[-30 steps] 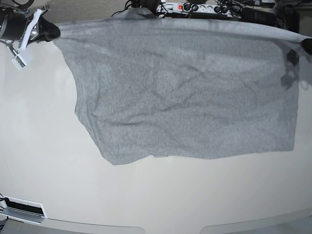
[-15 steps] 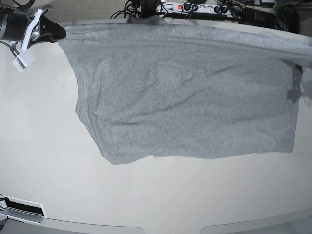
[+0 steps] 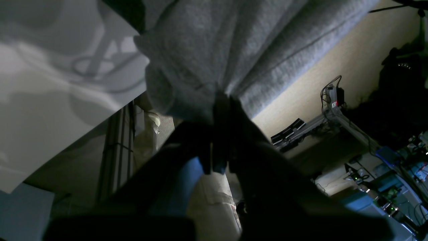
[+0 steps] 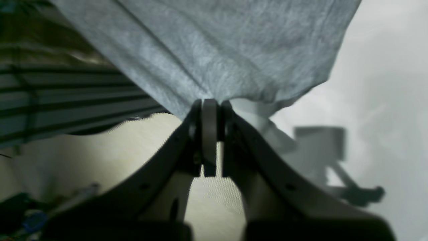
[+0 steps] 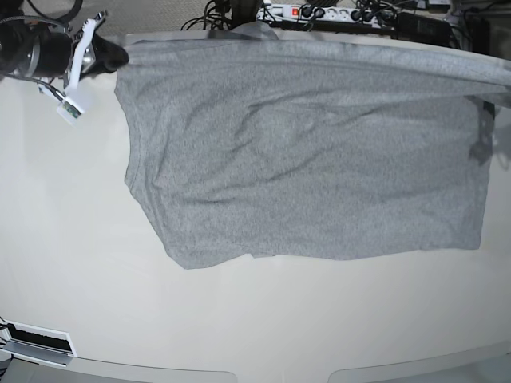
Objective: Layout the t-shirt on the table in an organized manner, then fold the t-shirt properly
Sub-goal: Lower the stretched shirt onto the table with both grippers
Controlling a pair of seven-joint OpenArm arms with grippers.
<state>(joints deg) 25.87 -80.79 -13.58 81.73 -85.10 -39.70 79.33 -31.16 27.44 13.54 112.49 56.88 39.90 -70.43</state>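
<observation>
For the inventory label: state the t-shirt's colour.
Heather grey t-shirt, no print showing; clearest in the base view.

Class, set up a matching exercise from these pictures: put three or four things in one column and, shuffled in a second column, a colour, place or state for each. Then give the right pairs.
Things:
1. t-shirt
2. table
3. right gripper
4. power strip

Descriptions:
A. glossy off-white
B. behind the table's far edge
C. heather-grey, spread out
D. shut on a cloth corner

Pairs: 1-C, 2-A, 3-D, 4-B
</observation>
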